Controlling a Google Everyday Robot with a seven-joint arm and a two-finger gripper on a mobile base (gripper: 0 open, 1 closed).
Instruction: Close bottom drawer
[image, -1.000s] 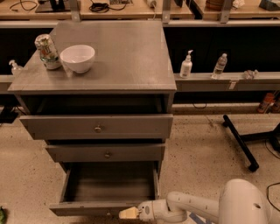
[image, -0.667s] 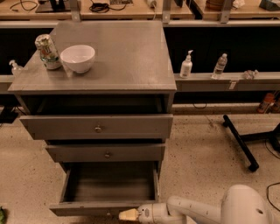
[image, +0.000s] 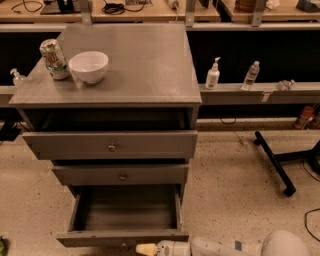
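Observation:
The bottom drawer (image: 125, 237) of the grey cabinet is pulled well out, and its plain grey box interior (image: 125, 209) shows empty. Its slim front panel runs along the bottom of the view. My gripper (image: 146, 248) has a pale yellowish tip and sits right at the drawer's front panel, near its middle, at the bottom edge of the view. The white arm (image: 220, 247) reaches in from the lower right. The knob is hidden near the gripper tip.
The top drawer (image: 111, 145) and middle drawer (image: 121, 175) stick out a little. A white bowl (image: 88, 66) and a can (image: 54, 59) stand on the cabinet top. A black stand leg (image: 273, 163) lies on the floor at right. Bottles (image: 213, 75) stand on a ledge behind.
The gripper has moved slightly down at the bottom drawer's front panel. The drawer stands about as far out as before.

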